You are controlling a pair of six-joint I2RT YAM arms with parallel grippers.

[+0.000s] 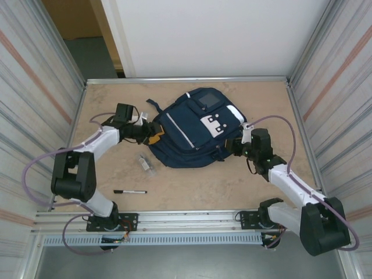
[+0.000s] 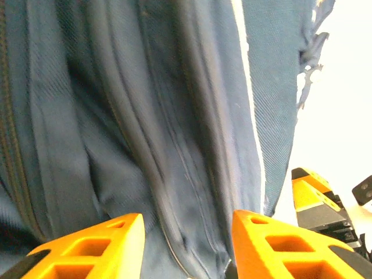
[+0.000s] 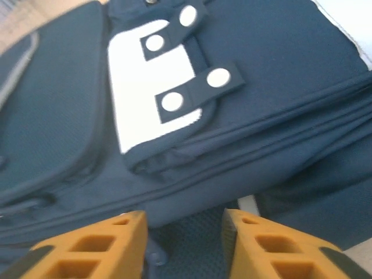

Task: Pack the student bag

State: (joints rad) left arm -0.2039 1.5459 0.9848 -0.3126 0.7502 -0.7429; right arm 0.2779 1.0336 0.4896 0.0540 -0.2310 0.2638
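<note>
The student bag [image 1: 195,131], navy blue with pale stripes and a white patch [image 1: 214,124], lies flat in the middle of the table. My left gripper [image 1: 152,135] is at the bag's left edge. In the left wrist view its orange fingers stand apart [image 2: 186,232] with folds of blue bag fabric [image 2: 145,116] and a zip line just beyond them. My right gripper [image 1: 232,145] is at the bag's right edge. In the right wrist view it is open [image 3: 185,232] over the bag's [image 3: 279,70] lower seams, below the white patch [image 3: 133,99] with its snap tabs.
A black pen [image 1: 129,191] lies on the table near the left arm's base. A small clear object [image 1: 146,164] sits just below the bag's left corner. Corrugated walls close in the table on the left and right, and a metal rail [image 1: 186,218] runs along the near edge.
</note>
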